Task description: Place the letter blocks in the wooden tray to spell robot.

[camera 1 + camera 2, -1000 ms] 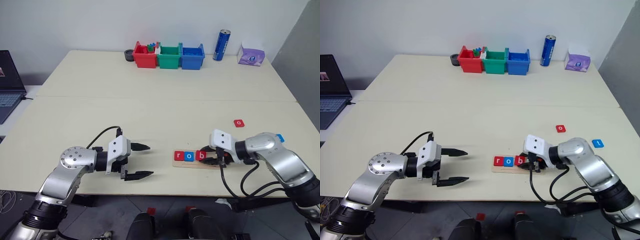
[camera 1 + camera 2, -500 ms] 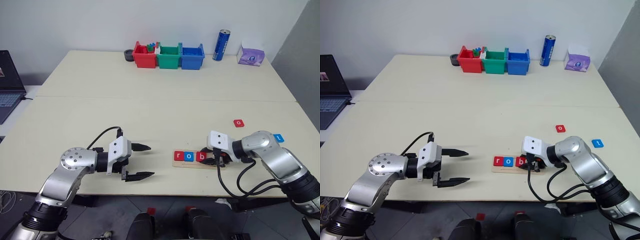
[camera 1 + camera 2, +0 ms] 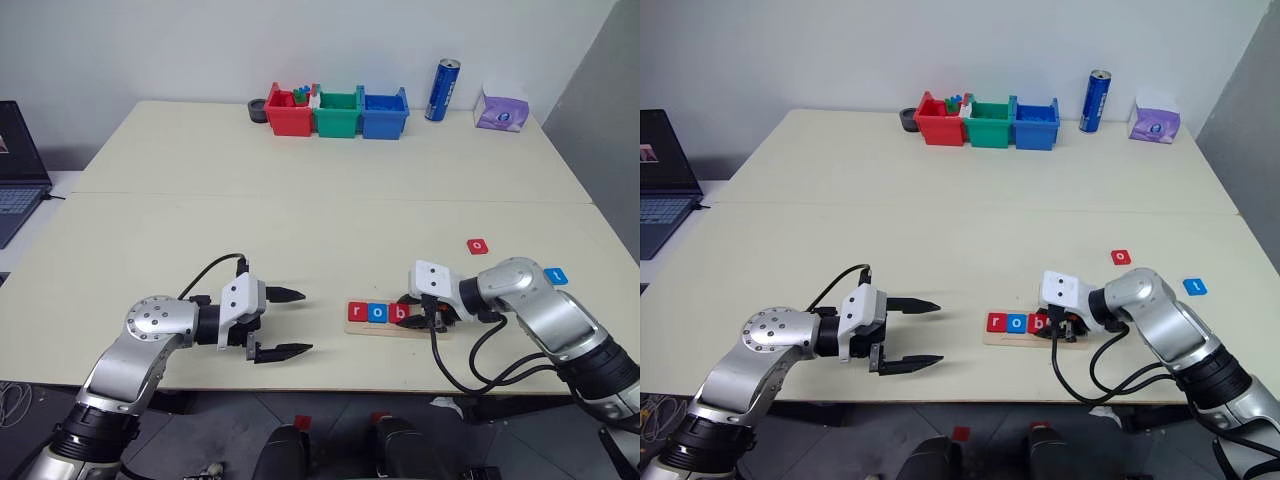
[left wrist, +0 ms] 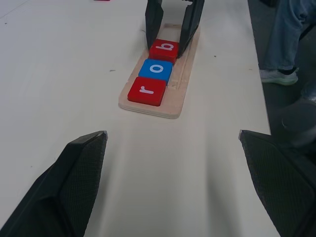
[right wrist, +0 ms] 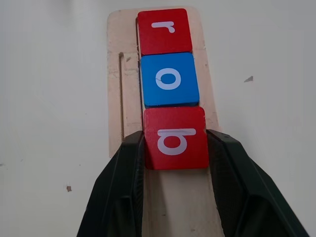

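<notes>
The wooden tray (image 3: 432, 330) lies near the table's front edge. It holds a red r block (image 3: 358, 312), a blue o block (image 3: 378, 312) and a red b block (image 3: 399, 313) in a row. My right gripper (image 5: 175, 136) reaches over the tray from the right, its fingers (image 5: 129, 163) pressed against both sides of the b block (image 5: 175, 138). A red o block (image 3: 478, 245) and a blue t block (image 3: 558, 275) lie loose on the table behind my right arm. Left of the tray my left gripper (image 3: 288, 322) hovers open and empty, pointing at it.
Red (image 3: 290, 112), green (image 3: 338, 112) and blue (image 3: 384, 112) plastic bins stand at the table's far edge, with a blue can (image 3: 442, 90) and a purple tissue pack (image 3: 502, 110) to their right. A laptop (image 3: 15, 170) sits far left. A person's leg (image 4: 284, 44) is beside the table.
My right forearm has swung a little, uncovering more of the blue t block. Its fingers stay at the b block. The left arm has not moved.
</notes>
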Controlling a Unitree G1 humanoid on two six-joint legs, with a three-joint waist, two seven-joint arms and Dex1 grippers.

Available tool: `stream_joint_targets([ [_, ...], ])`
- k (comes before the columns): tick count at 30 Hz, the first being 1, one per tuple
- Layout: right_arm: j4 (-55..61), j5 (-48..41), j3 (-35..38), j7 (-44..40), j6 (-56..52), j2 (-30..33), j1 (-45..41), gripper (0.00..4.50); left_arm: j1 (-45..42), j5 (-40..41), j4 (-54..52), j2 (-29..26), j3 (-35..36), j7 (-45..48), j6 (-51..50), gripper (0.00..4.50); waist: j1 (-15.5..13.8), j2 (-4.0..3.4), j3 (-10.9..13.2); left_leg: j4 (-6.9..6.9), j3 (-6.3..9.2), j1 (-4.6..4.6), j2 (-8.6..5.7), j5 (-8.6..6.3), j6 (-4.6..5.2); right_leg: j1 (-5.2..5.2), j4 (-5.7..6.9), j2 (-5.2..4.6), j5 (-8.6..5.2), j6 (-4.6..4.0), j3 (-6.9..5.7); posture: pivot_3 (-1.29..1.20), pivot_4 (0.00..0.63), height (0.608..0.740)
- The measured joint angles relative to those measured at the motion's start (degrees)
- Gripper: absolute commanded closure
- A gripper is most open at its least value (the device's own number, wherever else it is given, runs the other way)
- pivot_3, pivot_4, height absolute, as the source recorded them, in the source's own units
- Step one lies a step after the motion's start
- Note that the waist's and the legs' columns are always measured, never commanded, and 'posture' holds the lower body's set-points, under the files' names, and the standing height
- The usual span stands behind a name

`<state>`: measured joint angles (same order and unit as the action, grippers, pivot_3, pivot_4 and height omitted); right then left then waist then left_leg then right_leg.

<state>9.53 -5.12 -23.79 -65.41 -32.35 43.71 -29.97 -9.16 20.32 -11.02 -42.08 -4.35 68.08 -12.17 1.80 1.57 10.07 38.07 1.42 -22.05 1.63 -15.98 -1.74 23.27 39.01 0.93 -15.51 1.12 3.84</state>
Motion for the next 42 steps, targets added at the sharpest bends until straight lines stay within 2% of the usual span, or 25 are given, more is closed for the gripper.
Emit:
stream_joint_targets([
  [5,0.1,-0.2,0.0,0.1,-0.6,-0.4,-0.2,0.21,0.0,0.0,-0.3,0.1,0.0,-0.1,-0.3,0.0,0.0,0.0,0.0,0.0,0.01,0.0,0.0,0.0,0.0,0.0,0.0,0.0,0.0,0.0,0.0,0.0,0.15,0.74],
  [6,0.2,-0.3,0.0,0.1,-0.8,-0.4,-0.4,0.04,0.0,0.0,-0.4,0.1,0.0,-0.1,-0.3,0.0,0.0,0.0,0.0,0.0,0.02,0.0,0.0,0.0,0.0,0.0,0.0,0.0,0.0,0.0,0.0,0.0,0.15,0.74],
  [12,8.5,-4.0,4.7,0.7,-6.4,0.3,0.1,0.04,0.0,0.0,-0.5,0.1,0.0,0.0,-0.5,0.0,-0.1,-0.01,0.0,-0.01,0.07,-0.01,0.0,0.0,0.0,0.0,0.0,0.0,0.0,0.0,-0.02,0.0,0.15,0.74],
  [15,12.4,-5.2,7.4,2.6,-8.2,0.8,2.8,0.57,0.1,0.0,-0.5,0.1,0.0,0.0,-0.5,0.0,-0.1,0.0,0.0,0.0,0.06,-0.02,-0.01,0.0,0.0,-0.01,-0.01,-0.01,0.0,0.01,-0.05,0.0,0.15,0.74],
  [20,12.7,-2.9,8.0,7.3,-7.3,1.0,7.2,2.33,0.2,0.0,-0.5,0.1,0.0,0.0,-0.4,0.0,-0.1,-0.01,0.0,0.0,0.02,-0.02,-0.01,0.0,0.0,0.0,0.0,0.0,-0.01,0.01,-0.01,0.0,0.15,0.74],
  [26,11.9,-1.2,7.9,10.8,-6.3,-0.7,6.1,4.45,-0.1,-0.2,-0.1,0.1,0.0,0.1,0.0,0.0,0.1,-0.01,0.0,0.0,0.01,0.0,0.01,0.0,0.0,0.01,0.01,0.02,-0.04,0.07,-0.01,0.0,0.15,0.74],
  [34,6.4,1.8,3.8,12.5,-6.2,-3.0,2.3,4.48,0.0,-0.5,0.9,0.1,0.0,0.2,1.6,0.0,0.0,-0.01,0.0,0.0,0.01,-0.01,0.0,0.0,0.0,0.02,0.0,0.01,0.0,0.0,0.02,0.0,0.15,0.74],
  [42,6.0,2.3,1.0,10.3,-5.8,-2.0,2.0,4.48,0.7,-0.5,0.9,0.1,0.0,0.1,1.7,0.0,0.0,-0.01,0.0,-0.01,0.03,-0.02,0.0,0.0,0.0,0.02,0.0,0.0,0.0,0.0,-0.01,0.0,0.15,0.74],
])
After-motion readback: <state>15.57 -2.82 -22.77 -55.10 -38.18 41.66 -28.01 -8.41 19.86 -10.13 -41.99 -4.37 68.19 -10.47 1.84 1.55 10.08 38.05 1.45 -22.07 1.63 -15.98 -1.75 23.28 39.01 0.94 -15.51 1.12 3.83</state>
